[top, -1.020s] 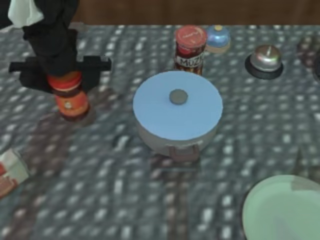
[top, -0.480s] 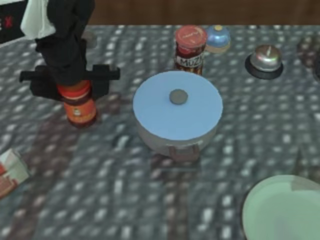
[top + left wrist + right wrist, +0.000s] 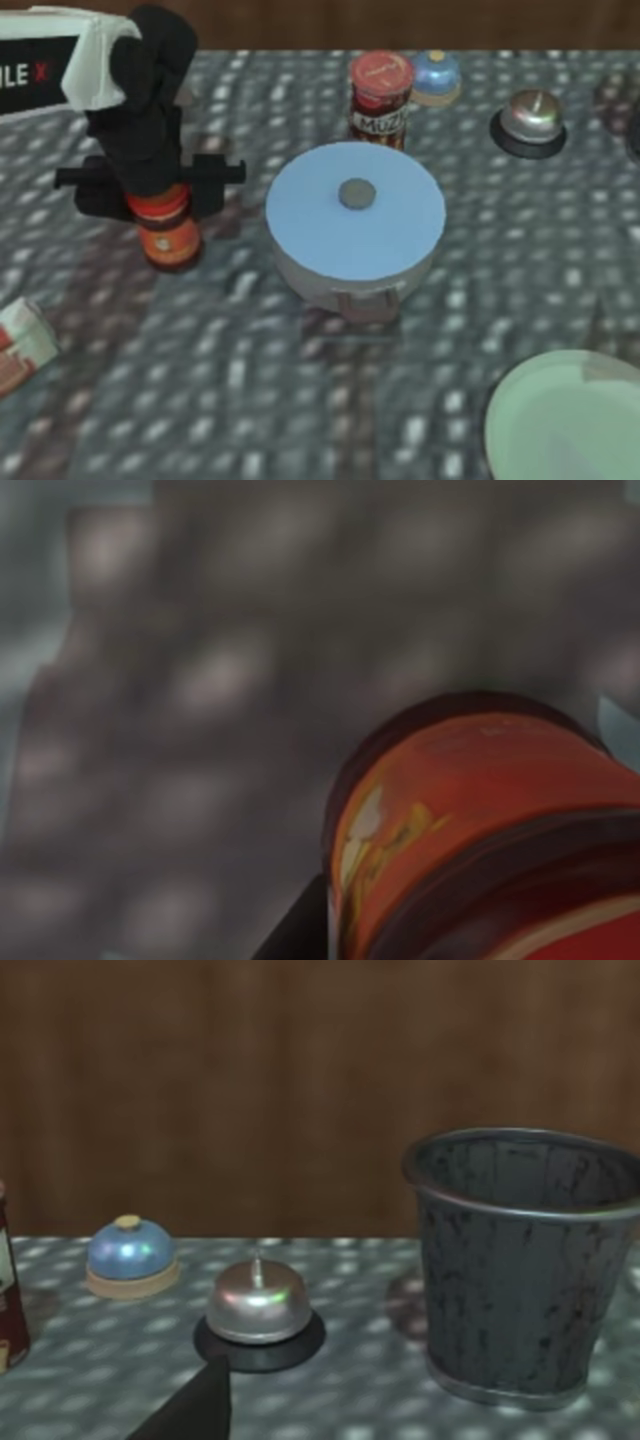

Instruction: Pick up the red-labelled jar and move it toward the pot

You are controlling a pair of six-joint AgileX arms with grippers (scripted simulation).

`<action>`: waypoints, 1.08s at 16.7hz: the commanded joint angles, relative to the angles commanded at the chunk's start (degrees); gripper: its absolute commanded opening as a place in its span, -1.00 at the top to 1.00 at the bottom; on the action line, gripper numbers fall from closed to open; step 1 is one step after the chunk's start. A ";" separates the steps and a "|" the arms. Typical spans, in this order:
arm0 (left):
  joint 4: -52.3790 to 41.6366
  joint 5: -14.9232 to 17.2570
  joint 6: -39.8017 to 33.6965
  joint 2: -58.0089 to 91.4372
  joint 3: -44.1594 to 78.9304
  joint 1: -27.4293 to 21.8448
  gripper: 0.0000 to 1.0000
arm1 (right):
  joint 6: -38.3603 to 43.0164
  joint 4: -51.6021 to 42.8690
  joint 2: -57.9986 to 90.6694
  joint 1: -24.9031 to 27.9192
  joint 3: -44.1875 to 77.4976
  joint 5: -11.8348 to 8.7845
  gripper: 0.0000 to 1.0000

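Observation:
The red-labelled jar (image 3: 170, 240), small, of dark glass with an orange-red label and lid, hangs upright just left of the pot, a narrow strip of table apart from it. My left gripper (image 3: 150, 193) comes down from above and is shut on its lid end. In the left wrist view the jar (image 3: 480, 840) fills the near corner over the patterned table. The pot (image 3: 330, 235) is large and grey, with a flat light-blue lid and a grey knob (image 3: 357, 193), and stands at the table's middle. My right arm is outside the top view, parked at the front right.
Behind the pot stand a red-lidded jar with a white-and-black label (image 3: 380, 95) and a blue bell (image 3: 437, 75). A silver bell (image 3: 530, 120) sits back right, beside a dark bin (image 3: 520, 1260). A pale green plate (image 3: 565, 420) lies front right, a packet (image 3: 20, 345) at the left edge.
My left gripper has carried the red-labelled jar to the right and slightly toward the front, closing the distance to the pot. Nothing else has moved.

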 joint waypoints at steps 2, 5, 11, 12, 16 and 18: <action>0.00 0.00 0.00 0.00 0.00 0.00 0.85 | 0.00 0.00 0.00 0.00 0.00 0.00 -1.00; 0.00 0.00 0.00 0.00 0.00 0.00 0.40 | 0.00 0.00 0.00 0.00 0.00 0.00 -1.00; 0.00 0.00 0.00 0.00 0.00 0.00 -0.51 | 0.00 0.00 0.00 0.00 0.00 0.00 -1.00; 0.00 0.00 0.00 0.00 0.00 0.00 -0.66 | 0.00 0.00 0.00 0.00 0.00 0.00 -1.00; 0.00 0.00 0.00 0.00 0.00 0.00 -1.00 | 0.00 0.00 0.00 0.00 0.00 0.00 -1.00; 0.00 0.00 0.00 0.00 0.00 0.00 -1.00 | 0.00 0.00 0.00 0.00 0.00 0.00 -1.00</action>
